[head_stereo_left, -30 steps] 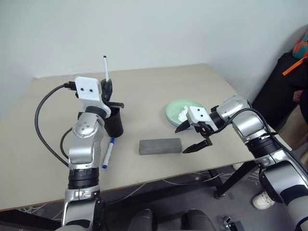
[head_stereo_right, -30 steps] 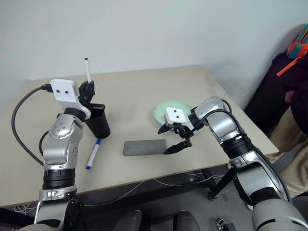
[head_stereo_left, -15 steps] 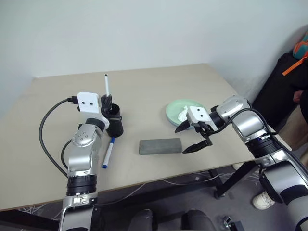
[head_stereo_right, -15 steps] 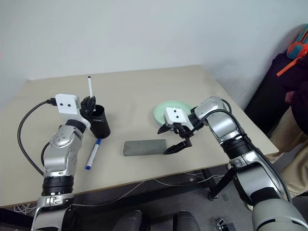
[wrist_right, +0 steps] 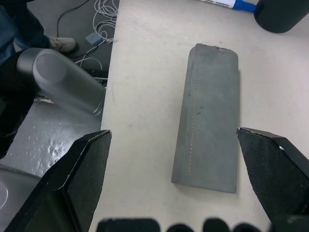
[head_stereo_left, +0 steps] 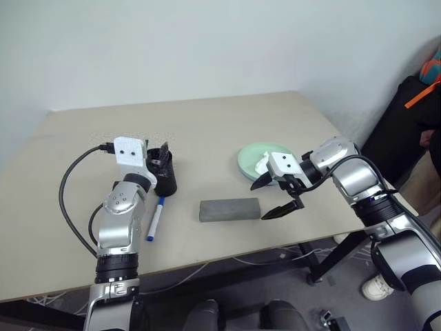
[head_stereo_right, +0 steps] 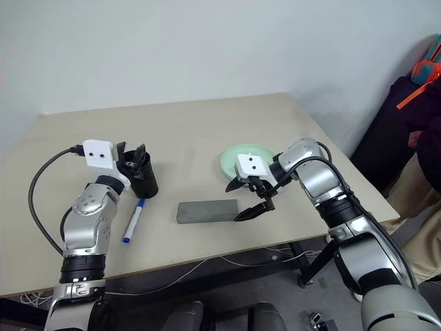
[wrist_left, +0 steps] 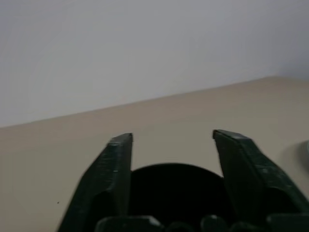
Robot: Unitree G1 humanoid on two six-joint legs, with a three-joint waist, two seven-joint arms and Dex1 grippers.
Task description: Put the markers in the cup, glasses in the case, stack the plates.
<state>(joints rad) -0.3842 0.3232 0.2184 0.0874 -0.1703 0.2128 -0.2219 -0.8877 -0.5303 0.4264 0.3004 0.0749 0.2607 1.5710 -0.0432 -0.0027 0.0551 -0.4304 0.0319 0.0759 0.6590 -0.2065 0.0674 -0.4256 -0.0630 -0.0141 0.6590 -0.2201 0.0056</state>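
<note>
So the big change from a second ago: the black-capped marker that the left hand (head_stereo_right: 131, 157) was holding straight up over the cup (head_stereo_right: 143, 179) isn't sticking up anymore. The hand has come down right onto the cup's rim and its fingers have spread apart, with nothing between them now. Can't actually see the marker inside the cup from here.

The blue-capped marker (head_stereo_right: 133, 220) hasn't budged, lying flat on the counter (head_stereo_right: 207, 131) just below the left hand, beside the cup.

The right hand (head_stereo_right: 247, 200) is in the same spot as before, fingers wide apart and empty, hovering over the near end of the grey case (wrist_right: 210, 118), which lies closed between the two hands. The pale green plate (head_stereo_right: 238, 155) with the white tissue (head_stereo_left: 262, 163) on it sits just behind the right hand.
</note>
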